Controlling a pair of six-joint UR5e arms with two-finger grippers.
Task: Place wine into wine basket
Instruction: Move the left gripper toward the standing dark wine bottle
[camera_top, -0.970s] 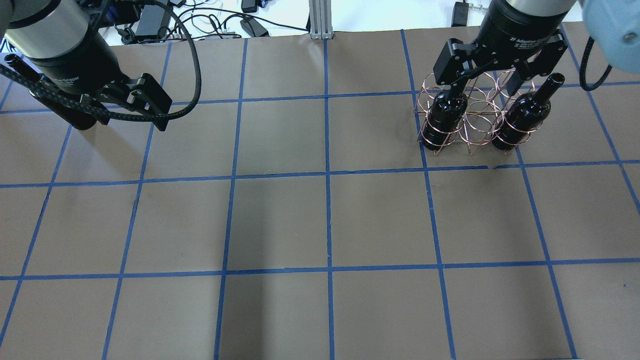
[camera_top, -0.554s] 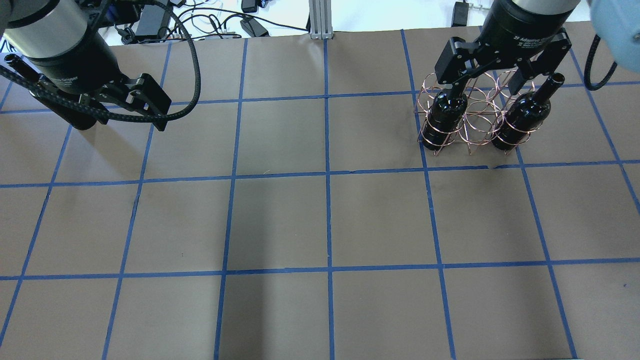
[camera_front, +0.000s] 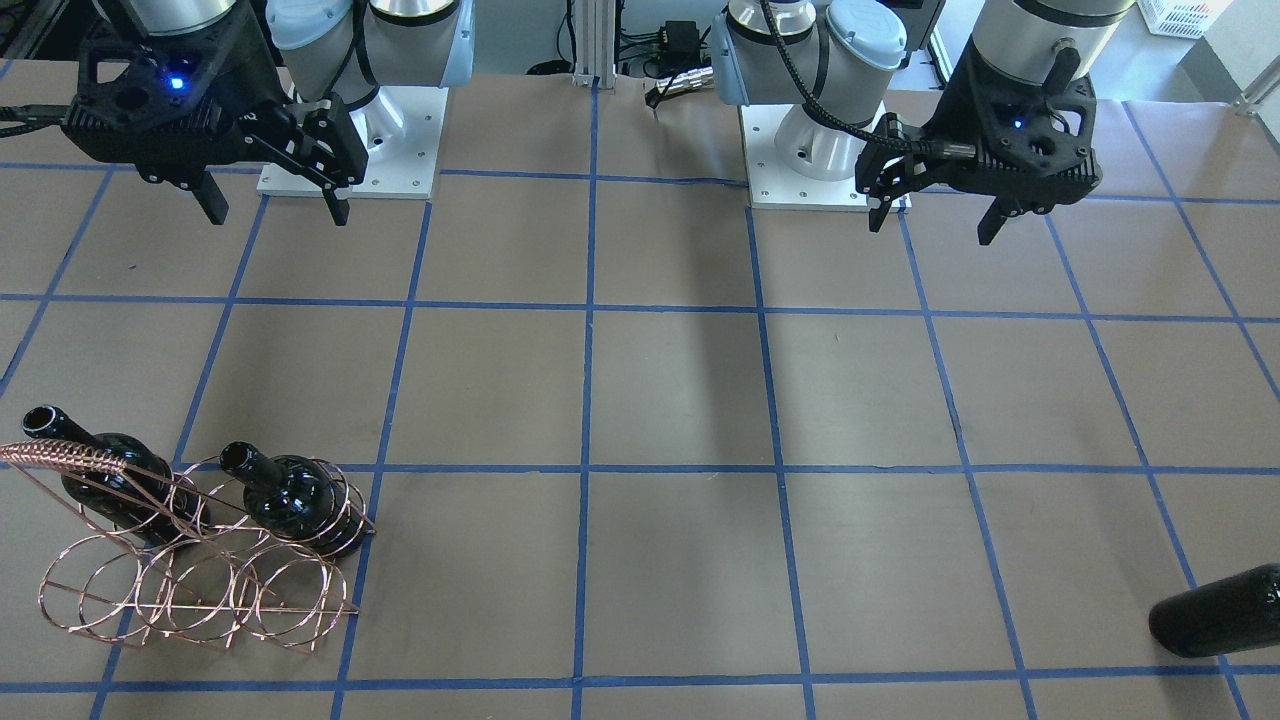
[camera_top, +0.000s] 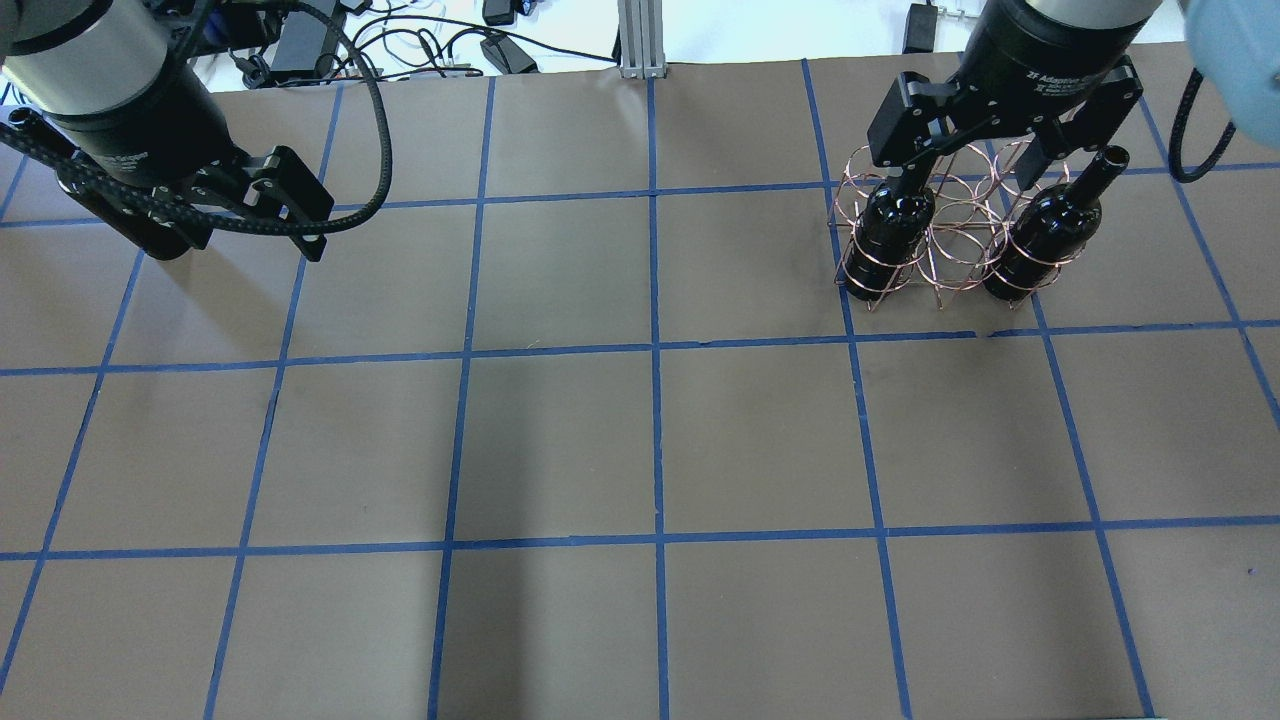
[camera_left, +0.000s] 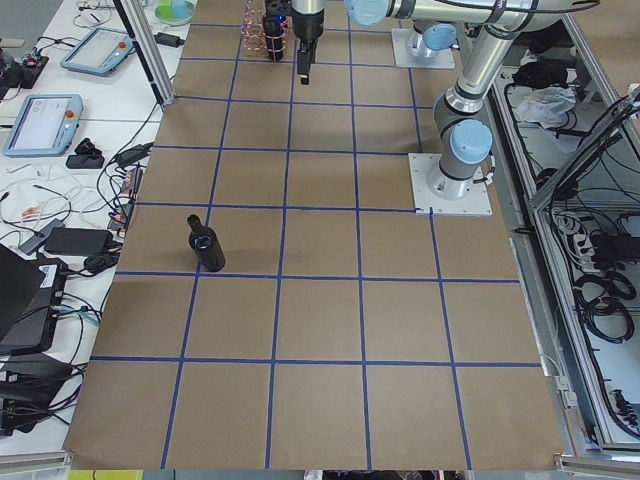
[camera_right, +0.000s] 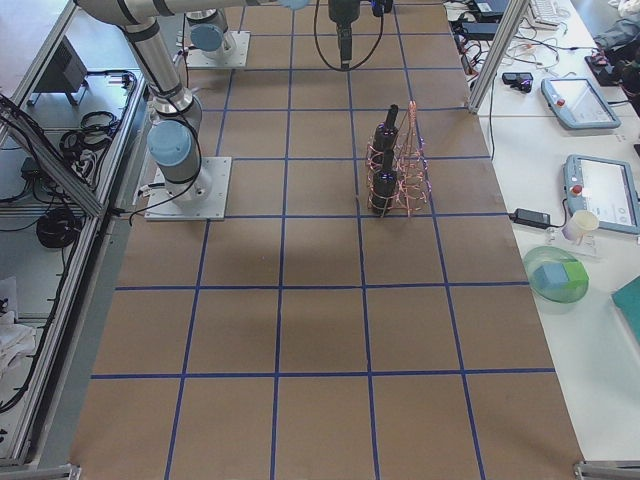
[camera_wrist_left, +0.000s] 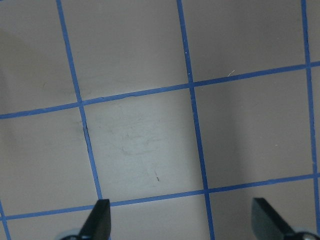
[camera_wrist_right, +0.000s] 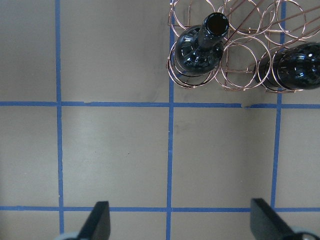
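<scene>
The copper wire wine basket (camera_top: 960, 250) stands at the far right, at the near left in the front view (camera_front: 190, 590). Two near-black wine bottles (camera_top: 890, 230) (camera_top: 1045, 235) stand upright in its end slots, with the slot between them empty. My right gripper (camera_top: 965, 150) hangs open and empty high on my side of the basket; its wrist view shows both bottles (camera_wrist_right: 200, 47) (camera_wrist_right: 295, 65). A third bottle (camera_left: 207, 248) stands upright at the far left, mostly hidden behind my left arm in the overhead view (camera_top: 160, 242). My left gripper (camera_front: 930, 222) is open and empty, high above bare table (camera_wrist_left: 150, 145).
Brown table cover with a blue tape grid (camera_top: 655, 350). Cables and power bricks (camera_top: 430, 45) lie beyond the far edge. A metal post (camera_top: 635, 40) stands at the far middle. The arm bases (camera_front: 800, 140) sit on the robot's side.
My left gripper has shifted slightly to the left, toward the lone bottle. My right gripper has hardly moved. The bottles and the basket have not moved.
</scene>
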